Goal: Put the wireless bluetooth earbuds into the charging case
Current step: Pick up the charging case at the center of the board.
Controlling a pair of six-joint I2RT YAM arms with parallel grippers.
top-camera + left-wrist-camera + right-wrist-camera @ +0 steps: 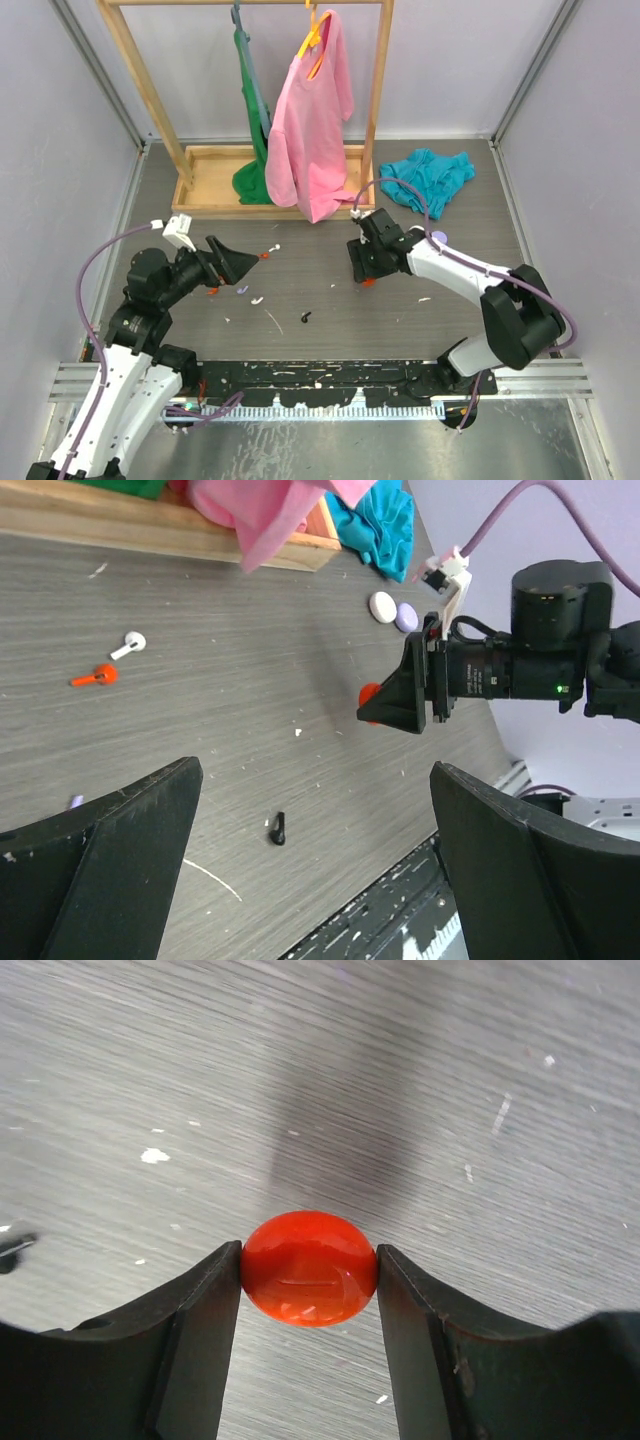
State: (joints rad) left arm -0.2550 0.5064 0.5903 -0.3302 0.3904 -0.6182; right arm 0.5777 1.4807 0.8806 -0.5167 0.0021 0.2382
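The glossy red rounded plastic charging case (308, 1278) is sitting squarely between the fingers of the right gripper (309, 1258), which is clamping it on both sides. It's showing a smooth dome and no open lid that I can see. Whether it's resting on the grey wood-grain table (450, 1080) or hanging just above, I can't tell.

The left gripper (315, 775) is gaping wide and carrying nothing. Ahead of it and off to its left side, the tiny red stemmed earbud (97, 676) is lying just beside the tiny white stemmed earbud (129, 644). The small black stemmed earbud (279, 828) is lying on the table, well below its fingers.

My read: the case is secured, and no bud is going in yet. Next, the lid needs opening and the left arm needs a fine pinch on the matching red bud.

There's open table all round the buds. The wooden rack base (150, 530) is edging the far side, and a white oval case (383, 606) and a lilac oval case (406, 617) are lying beyond the right gripper.
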